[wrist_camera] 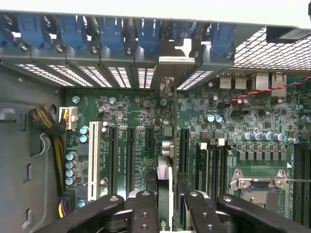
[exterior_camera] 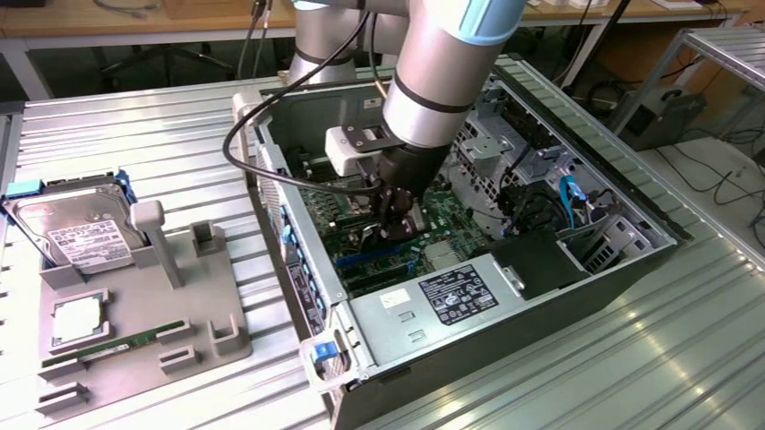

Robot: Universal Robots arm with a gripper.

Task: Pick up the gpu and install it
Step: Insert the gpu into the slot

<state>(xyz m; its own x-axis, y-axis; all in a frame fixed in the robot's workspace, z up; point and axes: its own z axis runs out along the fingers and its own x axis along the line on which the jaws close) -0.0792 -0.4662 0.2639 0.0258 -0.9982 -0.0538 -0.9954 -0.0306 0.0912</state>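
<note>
Inside the open computer case [exterior_camera: 622, 260], my gripper [exterior_camera: 400, 228] is lowered over the green motherboard [exterior_camera: 449, 215]. The gpu [wrist_camera: 166, 167] stands edge-on between my two black fingers [wrist_camera: 144, 208], and my gripper [wrist_camera: 170, 196] is shut on it. It is a thin dark card whose silver bracket end [wrist_camera: 166, 87] reaches the case's rear slot openings. The card runs parallel to the long black expansion slots [wrist_camera: 112, 160] and lies between two of them. In the exterior view the gpu [exterior_camera: 407, 237] is a dark piece at my fingertips, close above the board.
On the exterior view's left, a grey fixture tray [exterior_camera: 179, 305] holds a silver hard drive [exterior_camera: 78, 233], a processor chip [exterior_camera: 74, 318] and a green RAM stick [exterior_camera: 114, 345]. The power supply [exterior_camera: 460, 291] fills the case's near end. Yellow cables [wrist_camera: 48, 126] and blue slot clips [wrist_camera: 112, 31] line the case walls.
</note>
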